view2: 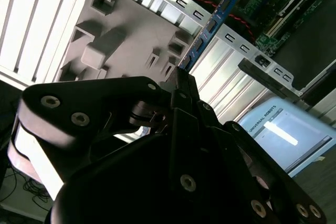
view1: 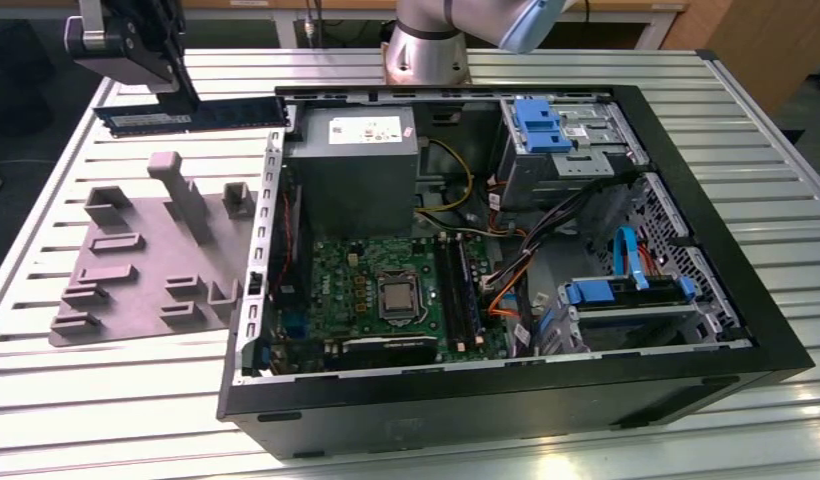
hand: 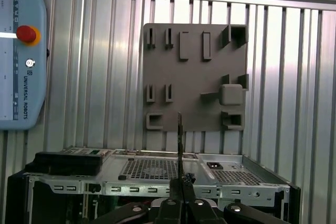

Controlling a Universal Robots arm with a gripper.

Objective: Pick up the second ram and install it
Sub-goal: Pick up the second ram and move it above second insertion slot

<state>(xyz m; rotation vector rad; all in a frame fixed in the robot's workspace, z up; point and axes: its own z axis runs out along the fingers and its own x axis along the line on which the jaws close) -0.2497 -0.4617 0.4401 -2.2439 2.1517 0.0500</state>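
Fingers (view1: 181, 90) of the gripper (view1: 187, 106) were pressed against the second ram (view1: 230, 113), pinching it about mid-length. The stick was held level and off the slatted table (view1: 117, 400), just outside the open computer case (view1: 517, 410), by the corner nearest the power supply (view1: 357, 165). A grey moulded fixture plate (view1: 143, 260) with upright pegs lay on the table beside that same case wall. The wall's metal rim stood between the stick and the case interior. A teach pendant (hand: 21, 51) lay on the table near the plate, apart from the case. Inside the case sat the grey power supply, a green motherboard (view1: 370, 270) with its processor socket (view1: 399, 297) and long black slots (view1: 457, 290), blue drive caddies (view1: 544, 125), and loose cables (view1: 517, 270).
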